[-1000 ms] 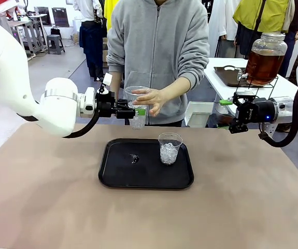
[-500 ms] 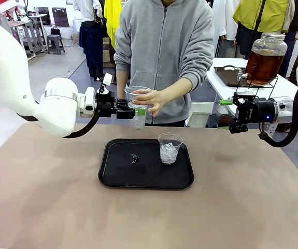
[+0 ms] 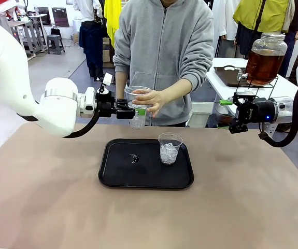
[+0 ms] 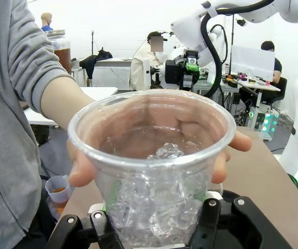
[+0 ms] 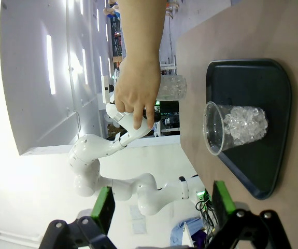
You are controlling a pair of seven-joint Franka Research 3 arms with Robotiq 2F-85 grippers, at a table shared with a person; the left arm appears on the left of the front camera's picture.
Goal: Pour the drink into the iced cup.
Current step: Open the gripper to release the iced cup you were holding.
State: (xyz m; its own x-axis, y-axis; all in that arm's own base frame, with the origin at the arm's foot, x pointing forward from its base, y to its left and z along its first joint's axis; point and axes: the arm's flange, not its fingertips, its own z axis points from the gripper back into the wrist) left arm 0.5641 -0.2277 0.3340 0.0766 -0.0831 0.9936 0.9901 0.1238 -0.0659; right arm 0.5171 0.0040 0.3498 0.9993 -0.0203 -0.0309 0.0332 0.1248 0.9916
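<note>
Cup (image 4: 154, 155) gripped, L end effector (image 3: 137, 110).

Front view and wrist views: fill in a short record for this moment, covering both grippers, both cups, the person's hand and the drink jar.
left gripper: shut on the held cup, raised in the air
held cup: iced, upright, person's hand around its far side
right gripper: open, empty, in the air
second cup: iced, upright on the black tray
drink: amber, in the jar on the side table

White arms (image 3: 14, 78), black claws (image 3: 136, 110), perhaps blue lamp (image 3: 267, 118).
</note>
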